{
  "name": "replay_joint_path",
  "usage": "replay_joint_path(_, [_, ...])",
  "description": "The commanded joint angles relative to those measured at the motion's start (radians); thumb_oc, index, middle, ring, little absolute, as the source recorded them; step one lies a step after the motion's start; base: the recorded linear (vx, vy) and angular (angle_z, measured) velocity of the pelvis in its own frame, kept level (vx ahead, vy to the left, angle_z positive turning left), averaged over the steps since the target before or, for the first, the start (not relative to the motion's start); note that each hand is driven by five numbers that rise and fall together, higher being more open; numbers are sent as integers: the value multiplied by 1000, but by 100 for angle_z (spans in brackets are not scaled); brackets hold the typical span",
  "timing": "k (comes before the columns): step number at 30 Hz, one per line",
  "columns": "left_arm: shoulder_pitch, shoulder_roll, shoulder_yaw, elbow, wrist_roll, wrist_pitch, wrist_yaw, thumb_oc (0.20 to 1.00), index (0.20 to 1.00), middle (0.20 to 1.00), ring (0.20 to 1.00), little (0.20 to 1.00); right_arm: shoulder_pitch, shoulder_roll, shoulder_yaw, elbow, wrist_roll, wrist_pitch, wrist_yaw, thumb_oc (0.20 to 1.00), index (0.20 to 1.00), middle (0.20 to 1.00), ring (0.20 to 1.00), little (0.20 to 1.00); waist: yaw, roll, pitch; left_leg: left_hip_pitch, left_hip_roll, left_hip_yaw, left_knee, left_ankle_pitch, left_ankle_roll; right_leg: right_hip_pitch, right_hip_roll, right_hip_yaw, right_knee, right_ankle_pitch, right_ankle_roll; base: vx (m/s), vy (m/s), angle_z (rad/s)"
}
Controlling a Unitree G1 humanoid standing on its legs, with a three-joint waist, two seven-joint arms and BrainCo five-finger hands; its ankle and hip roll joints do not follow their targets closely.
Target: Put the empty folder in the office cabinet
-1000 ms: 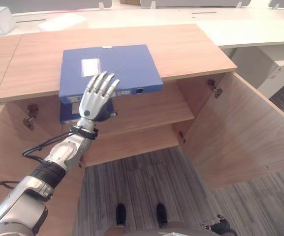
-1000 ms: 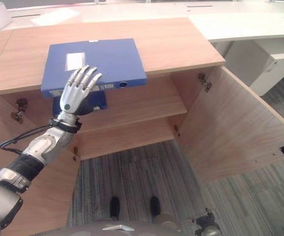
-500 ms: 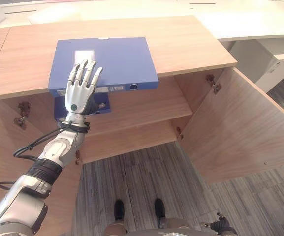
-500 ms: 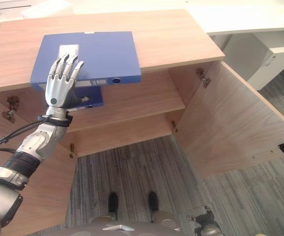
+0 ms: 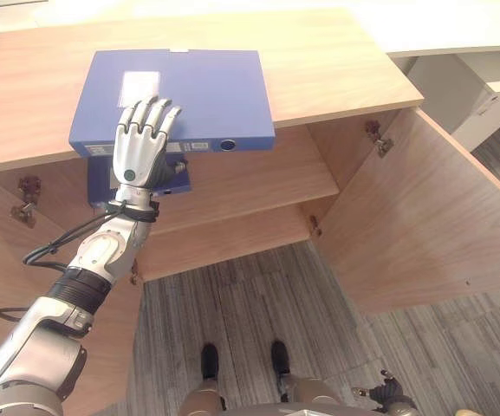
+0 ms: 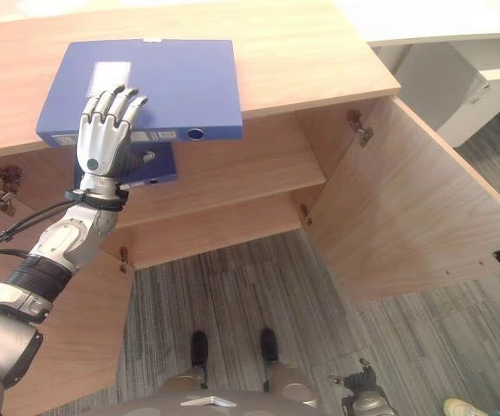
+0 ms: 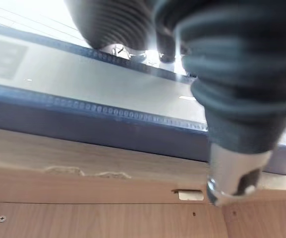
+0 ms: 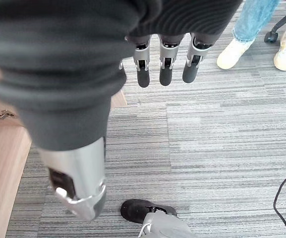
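Left eye view, step in hand: we judge this as the reach for the pick-up; our left hand (image 5: 139, 149) rests with straight, slightly spread fingers on the front edge of the flat blue box-file folder with a pale label (image 5: 189, 91), and nothing is gripped yet.
Folder's place: it lies flat on the light wooden top of the cabinet (image 5: 336, 61), its spine overhanging the front edge of that top, directly above the open compartment.
Folder's look: a plain blue cover, a pale rectangular label near the back left corner, a spine with a round finger hole (image 5: 228, 145) and a light label strip; it looks stiff and flat, closed, with nothing on it.
Cabinet: the right wooden door (image 5: 414, 225) stands wide open; inside, a wooden shelf (image 5: 258, 178) runs just below the top, with bare space on it.
Second blue folder (image 5: 111, 180): it shows on the shelf at the left, below the overhanging spine and partly behind our left hand.
Next move, as we judge it: curl the fingers over the overhanging spine with the thumb under it, draw the folder forward off the top, then lower it to the shelf beside the second folder.
Right hand (image 8: 165, 62): in the right wrist view it hangs over the grey striped carpet floor (image 8: 222, 148), fingers relaxed, empty.
Bystander: a person's jeans and pale shoes (image 8: 234, 52) stand on the floor.
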State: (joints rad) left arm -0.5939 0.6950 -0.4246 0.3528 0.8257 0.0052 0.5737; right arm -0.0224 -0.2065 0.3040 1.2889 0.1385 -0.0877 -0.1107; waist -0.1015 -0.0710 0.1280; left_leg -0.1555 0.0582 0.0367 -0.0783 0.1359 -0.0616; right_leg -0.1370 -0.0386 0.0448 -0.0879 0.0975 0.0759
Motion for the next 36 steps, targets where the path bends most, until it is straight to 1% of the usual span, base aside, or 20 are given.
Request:
replay_joint_path(1, [-132,50,17,60,-40,7,2,200,200,200,200,200,-30,-43,13,-5,26,-14,-24,1000,1000,1000,1000,1000,-8,-17,-12,-39,46,-14,-9,-88,-52,9,-19,-14,1,-77,68,-39,-5,-2])
replay_joint_path(12, [-156,79,-13,92,-58,-1,-9,200,200,200,200,200,-20,-64,-5,-49,43,-27,-20,1000,1000,1000,1000,1000,-9,-15,-18,-44,51,-4,-9,-80,-55,2,-15,-13,1,-74,70,-16,-10,-3])
replay_joint_path(15, [-129,58,21,56,-134,-30,-12,200,200,200,200,200,-15,-61,-11,-53,42,-20,-13,1000,1000,1000,1000,1000,-3,-10,-32,-13,46,1,-9,-85,-53,38,-22,-17,1,-84,68,0,0,0])
replay_joint_path(16, [-117,42,43,35,-181,-47,-10,200,200,200,200,200,-13,-60,-13,-50,39,-17,-13,1000,1000,1000,1000,1000,-1,-8,-38,-4,43,1,-9,-87,-53,48,-25,-20,1,-87,67,33,-14,1])
replay_joint_path(17, [-79,-2,115,-34,-300,-95,1,200,200,200,200,200,-12,-57,-18,-48,35,-6,-8,1000,1000,1000,1000,1000,5,0,-52,21,36,-2,-9,-92,-51,79,-32,-28,1,-94,64,0,0,0])
replay_joint_path(20, [-60,-17,141,-60,-340,-109,-1,200,200,200,200,200,-11,-59,-16,-50,33,-2,-4,1000,1000,1000,1000,1000,4,6,-57,37,32,-4,-9,-97,-49,97,-35,-31,1,-99,63,5,-1,3])
replay_joint_path(21, [-61,-37,161,-85,-389,-132,5,200,200,200,200,200,-18,-59,-14,-54,28,1,-2,1000,1000,1000,1000,1000,8,10,-68,47,28,-6,-9,-99,-47,109,-37,-33,1,-101,62,14,1,11])
replay_joint_path(22, [-56,-73,195,-145,-506,-176,-8,200,200,200,200,200,-35,-64,-13,-60,24,9,0,1000,1000,1000,1000,1000,14,21,-81,79,20,-11,-9,-111,-43,142,-45,-41,1,-109,62,20,13,15])
replay_joint_path(25, [-42,-131,239,-235,-707,-239,-35,200,200,200,200,200,-86,-79,-8,-71,26,18,-1,1000,1000,1000,1000,1000,27,41,-106,120,7,-19,-9,-117,-35,188,-55,-53,2,-114,60,6,17,4])
replay_joint_path(26, [-42,-131,239,-235,-707,-239,-35,200,200,200,200,200,-86,-79,-8,-71,26,18,-1,1000,1000,1000,1000,1000,27,41,-106,120,7,-19,-9,-117,-35,188,-55,-53,2,-114,60,23,22,13])
replay_joint_path(27, [-39,-145,243,-255,-766,-258,-44,200,200,200,200,200,-107,-81,-9,-75,32,18,-2,1000,1000,1000,1000,1000,32,46,-115,134,3,-21,-9,-121,-32,201,-59,-57,3,-116,60,35,18,11])
replay_joint_path(29, [-21,-181,255,-313,-938,-320,-90,200,200,200,200,200,-158,-89,-7,-102,47,17,-7,1000,1000,1000,1000,1000,44,56,-136,160,-2,-25,-9,-127,-26,224,-65,-61,4,-121,61,46,36,18])
replay_joint_path(30, [3,-214,259,-364,-1110,-364,-150,200,200,200,200,200,-210,-104,-6,-141,69,14,-12,1000,1000,1000,1000,1000,55,60,-151,176,-6,-28,-9,-130,-21,243,-72,-64,4,-126,59,36,40,9])
replay_joint_path(31, [22,-229,253,-387,-1199,-375,-190,200,200,200,200,200,-239,-120,-9,-171,84,12,-16,1000,1000,1000,1000,1000,60,61,-158,180,-8,-30,-9,-131,-19,249,-75,-67,6,-128,59,36,28,0])
replay_joint_path(33, [64,-255,237,-426,-1331,-381,-252,200,200,200,200,200,-294,-156,-18,-250,137,6,-22,1000,1000,1000,1000,1000,68,61,-168,189,-12,-36,-9,-131,-16,261,-80,-73,13,-133,57,10,9,3])
replay_joint_path(36, [166,-272,210,-503,-1466,-364,-337,200,200,200,200,200,-373,-231,-32,-421,207,-9,-19,1000,1000,1000,1000,1000,78,58,-173,194,-17,-49,-9,-129,-13,268,-83,-80,25,-138,55,3,19,13])
